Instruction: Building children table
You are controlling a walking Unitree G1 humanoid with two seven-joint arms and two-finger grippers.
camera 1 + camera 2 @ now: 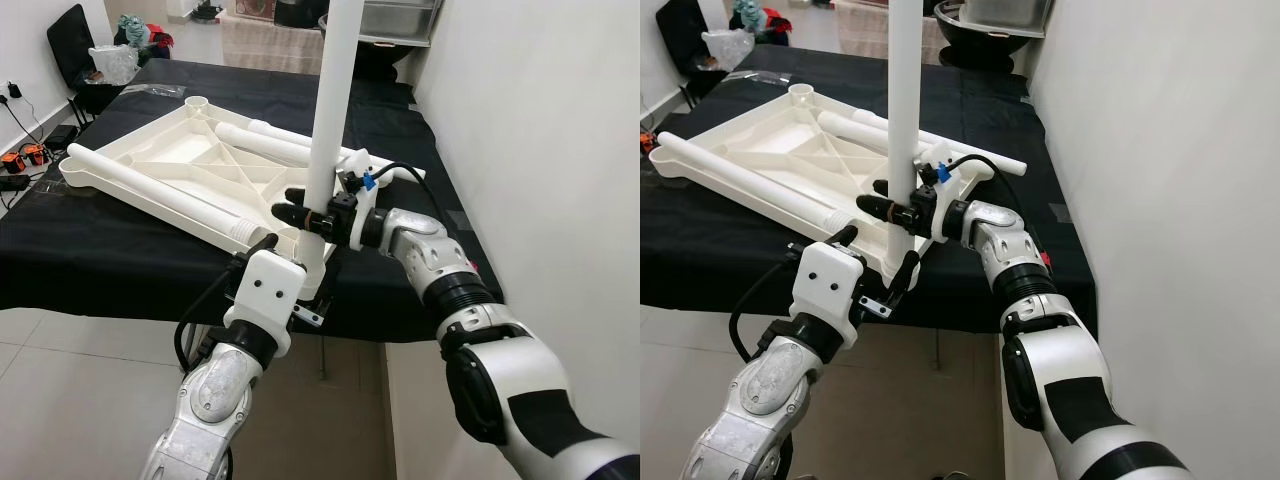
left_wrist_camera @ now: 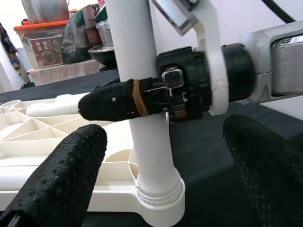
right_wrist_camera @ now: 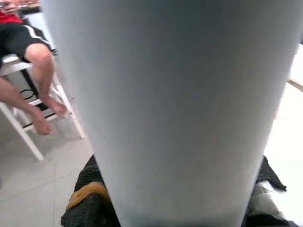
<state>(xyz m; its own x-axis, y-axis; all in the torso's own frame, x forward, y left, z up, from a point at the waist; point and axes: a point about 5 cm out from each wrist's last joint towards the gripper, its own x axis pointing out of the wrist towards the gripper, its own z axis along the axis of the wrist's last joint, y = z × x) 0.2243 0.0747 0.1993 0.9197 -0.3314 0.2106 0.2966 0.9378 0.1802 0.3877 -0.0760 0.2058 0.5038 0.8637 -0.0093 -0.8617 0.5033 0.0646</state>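
Right gripper [image 1: 300, 208] clenches the upright white leg [image 1: 333, 110], socketed at the tabletop's [image 1: 190, 165] 5 o'clock corner. Left gripper [image 2: 161, 156] hangs released around its base.

White table leg [image 2: 142, 118] stands upright in the corner socket [image 2: 158, 201] of the upturned tabletop [image 2: 57, 142]. Right gripper [image 2: 137, 101] clamps it, black finger across at nine o'clock. Left gripper fingers [image 2: 66, 179] spread either side, apart from leg.
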